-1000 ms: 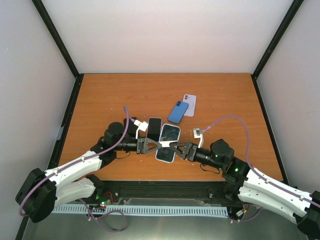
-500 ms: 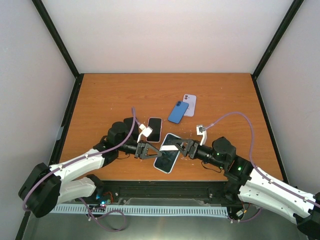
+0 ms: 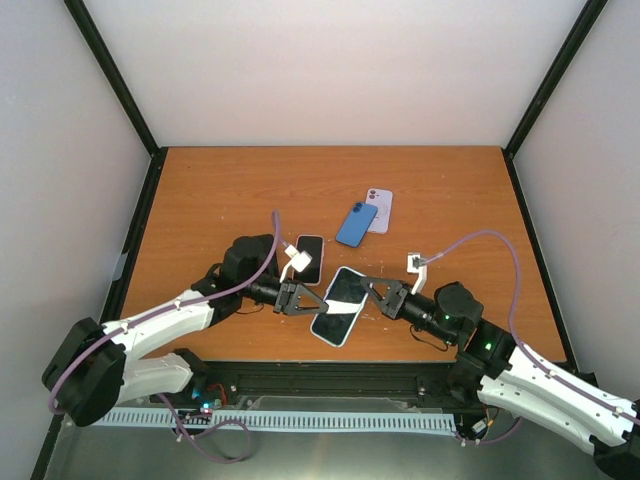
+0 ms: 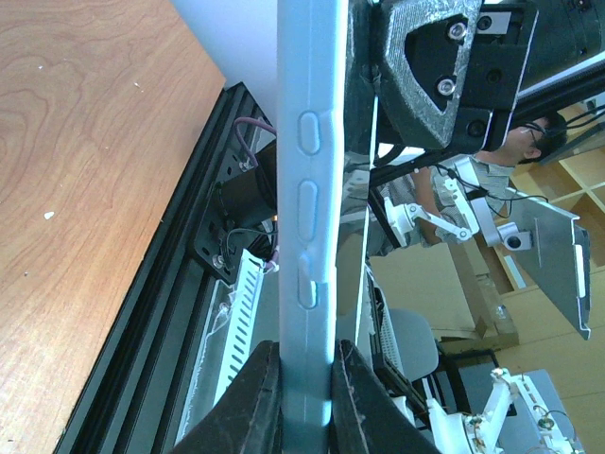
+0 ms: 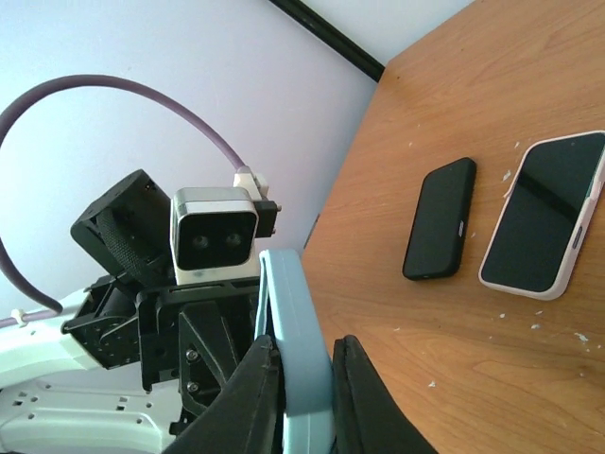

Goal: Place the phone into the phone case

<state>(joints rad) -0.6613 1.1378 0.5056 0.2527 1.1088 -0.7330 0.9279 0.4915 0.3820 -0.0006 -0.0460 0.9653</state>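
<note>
Top external view: my left pincer [image 3: 303, 299] and right pincer [image 3: 372, 290] each clamp an opposite long edge of the light-blue phone case [image 3: 335, 325]. It is held above the near middle of the tabletop [image 3: 200, 200], the phone [image 3: 343, 290] showing its dark screen inside the rim. A pale-rimmed phone [image 3: 308, 258] lies just behind, and a blue phone [image 3: 356, 224] and a lilac phone [image 3: 379, 207] lie farther back.

Left wrist view: my fingers [image 4: 255, 397] press both faces of the case's buttoned edge, which stands upright.

Right wrist view: my fingers [image 5: 248, 397] pinch the case's rounded corner; beyond, a black phone [image 5: 440, 219] lies beside the pale-rimmed phone.
</note>
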